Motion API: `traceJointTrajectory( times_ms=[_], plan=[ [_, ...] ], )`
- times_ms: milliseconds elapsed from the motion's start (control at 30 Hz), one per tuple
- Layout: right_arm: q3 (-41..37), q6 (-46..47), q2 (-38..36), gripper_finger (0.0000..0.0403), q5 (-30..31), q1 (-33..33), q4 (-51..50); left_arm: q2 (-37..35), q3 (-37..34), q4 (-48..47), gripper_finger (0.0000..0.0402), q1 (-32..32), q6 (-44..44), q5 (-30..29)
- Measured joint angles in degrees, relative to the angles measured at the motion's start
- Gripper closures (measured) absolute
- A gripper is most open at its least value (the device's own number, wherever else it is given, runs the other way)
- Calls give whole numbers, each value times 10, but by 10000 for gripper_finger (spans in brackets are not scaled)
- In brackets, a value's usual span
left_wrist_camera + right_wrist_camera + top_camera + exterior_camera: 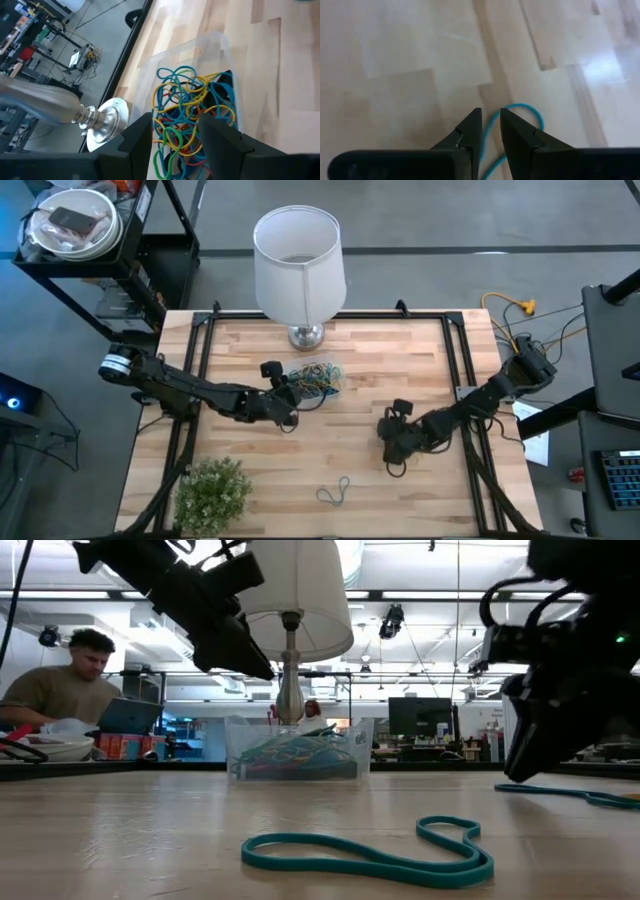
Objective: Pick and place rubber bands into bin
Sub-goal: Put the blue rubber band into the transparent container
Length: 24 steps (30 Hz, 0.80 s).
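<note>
While the left tool (175, 132) hung released above the bin (318, 376) of rubber bands (192, 107), the right tool (490, 125) straddled a teal band (520, 111) on the table (400, 360), barely parted; closing squarely should catch it.

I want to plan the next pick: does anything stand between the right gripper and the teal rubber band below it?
Nothing visible does. The right gripper hangs directly over the teal rubber band, with a yellow band close beside it.

Bright overhead ceiling lights, glare on the table (600, 70), soft wrist views
</note>
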Motion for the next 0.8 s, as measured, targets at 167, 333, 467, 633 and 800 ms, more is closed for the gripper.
traceJointTrajectory(
  times_ms=[167,333,467,633,800],
  plan=[
    [-14,15,0,311,-33,-27,4,-1,-1,-1,255,-8,0,0],
    [-28,36,-3,276,-56,-42,20,-1,-1,-1,255,-9,0,0],
    [-32,53,-3,261,-67,-44,21,-1,-1,-1,255,-9,1,0],
    [-40,82,-3,282,-89,-47,25,-1,-1,-1,255,-9,1,0],
    [-52,76,-4,346,-113,-48,51,-1,-1,-2,255,-9,1,0]
  ],
)
